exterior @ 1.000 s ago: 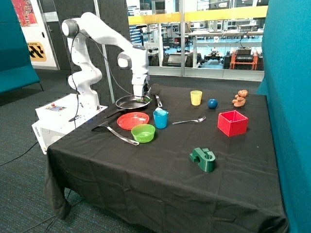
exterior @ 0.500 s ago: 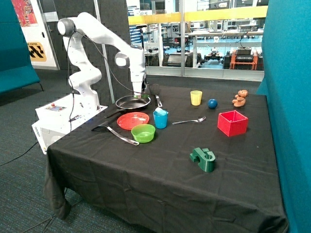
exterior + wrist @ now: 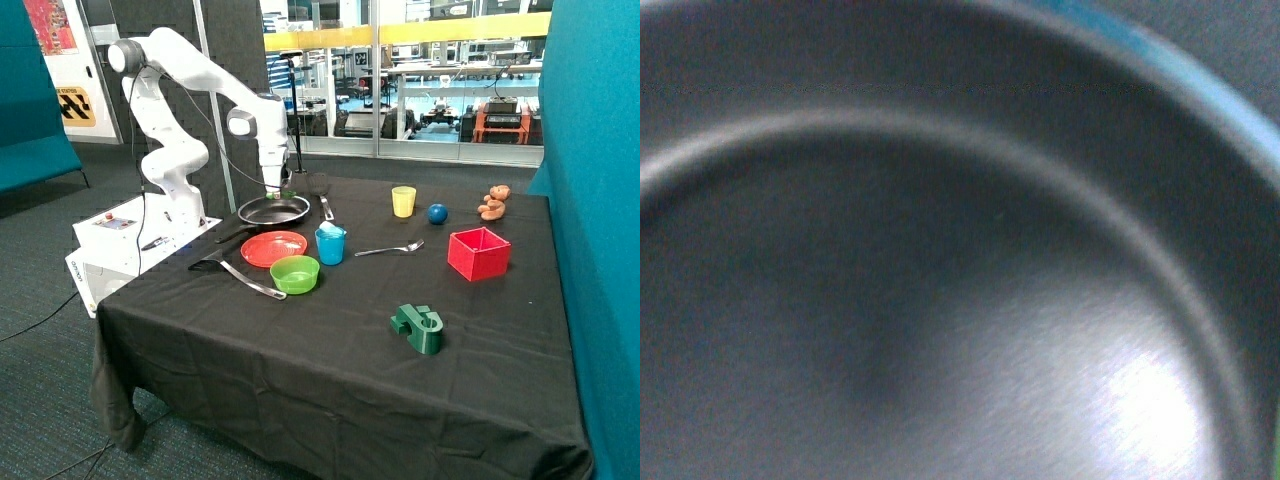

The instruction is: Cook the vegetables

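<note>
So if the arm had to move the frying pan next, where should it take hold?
Probably the frying pan handle, which juts past the rim toward the table edge by the robot base; come from above, closing across its narrow width. The bowl is wide and shallow. The gripper hovers above the pan.

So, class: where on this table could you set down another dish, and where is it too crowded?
Bare cloth lies along the near edge, in front of the green bowl and green block. It is crowded around the pan, red plate and blue cup, where the pincer hangs.
</note>
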Controlling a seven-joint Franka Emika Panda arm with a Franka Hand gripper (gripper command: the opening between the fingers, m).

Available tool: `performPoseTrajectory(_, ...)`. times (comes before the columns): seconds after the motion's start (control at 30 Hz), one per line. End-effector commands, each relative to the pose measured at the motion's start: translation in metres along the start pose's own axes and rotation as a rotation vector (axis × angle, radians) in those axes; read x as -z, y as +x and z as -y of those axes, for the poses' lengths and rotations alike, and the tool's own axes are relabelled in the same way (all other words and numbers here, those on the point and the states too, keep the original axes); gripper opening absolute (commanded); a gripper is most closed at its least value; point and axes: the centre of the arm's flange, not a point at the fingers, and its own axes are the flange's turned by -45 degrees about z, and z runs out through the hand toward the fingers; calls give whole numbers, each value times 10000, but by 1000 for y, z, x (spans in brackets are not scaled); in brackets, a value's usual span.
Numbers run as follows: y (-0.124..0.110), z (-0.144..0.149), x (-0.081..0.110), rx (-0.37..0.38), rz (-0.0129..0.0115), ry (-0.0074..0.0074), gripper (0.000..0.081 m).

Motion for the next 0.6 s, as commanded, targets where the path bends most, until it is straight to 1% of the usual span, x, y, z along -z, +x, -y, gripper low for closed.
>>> performPoseTrajectory(0.0,-23,41,14,-689,74,56,0)
performPoseTrajectory(0.13,-31,53,18,-1017,75,55,0)
performPoseTrajectory(0.23,-36,53,19,-1123,75,54,0)
performPoseTrajectory(0.33,-38,46,16,-1004,75,55,0)
performPoseTrajectory(0.57,-33,26,-1,-411,73,57,0)
